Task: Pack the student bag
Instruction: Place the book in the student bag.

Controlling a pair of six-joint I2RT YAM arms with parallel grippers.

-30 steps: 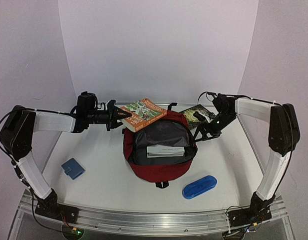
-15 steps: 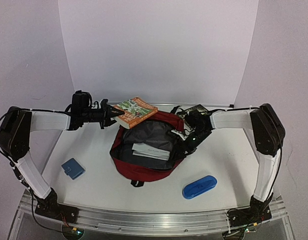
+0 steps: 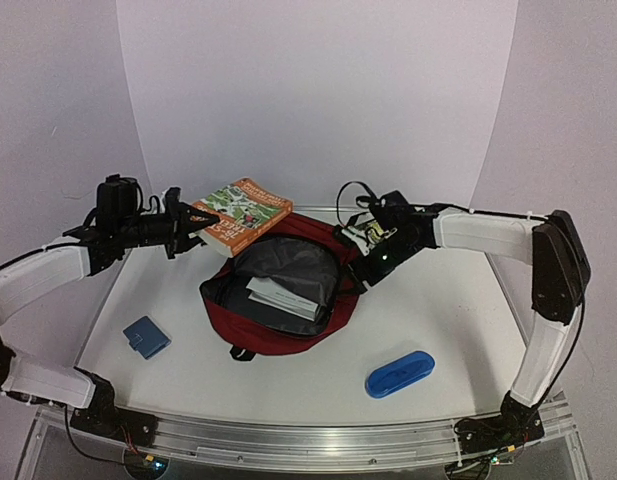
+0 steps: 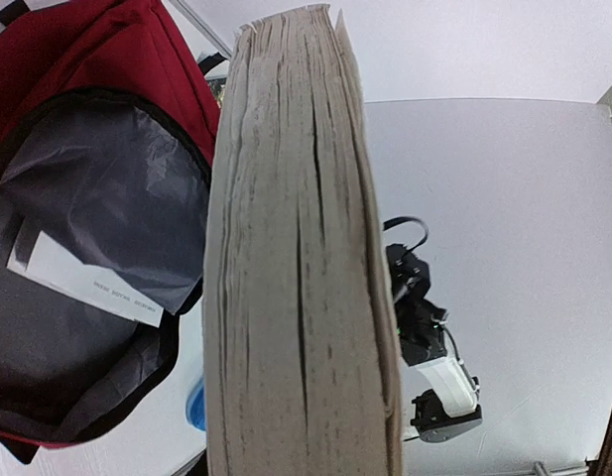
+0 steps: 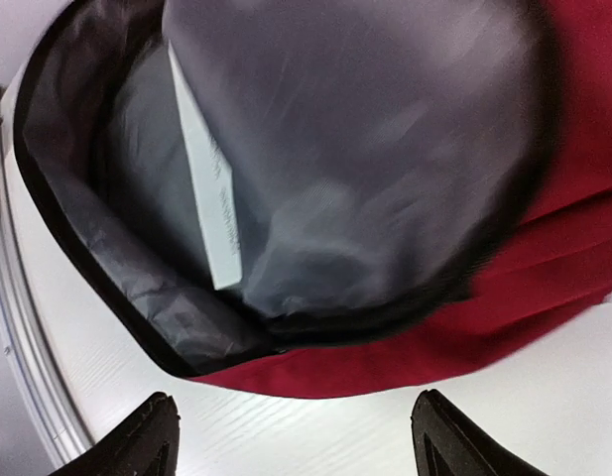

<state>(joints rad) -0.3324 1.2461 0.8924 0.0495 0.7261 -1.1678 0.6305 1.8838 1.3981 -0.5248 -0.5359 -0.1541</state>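
The student bag point(image 3: 278, 300): centre of the top view, mouth open, grey lining slack, white booklet point(image 3: 284, 298) inside. Nothing visibly pins it, so the soft rim may sag shut or the bag slide. The book point(image 3: 240, 212): upper left of the bag, clamped at one corner by the left gripper point(image 3: 181, 222). So held, a thick volume could pivot or slip. The right gripper point(image 5: 302, 444): jaws apart, empty, at the bag's upper right rim. Closing short would miss the fabric.
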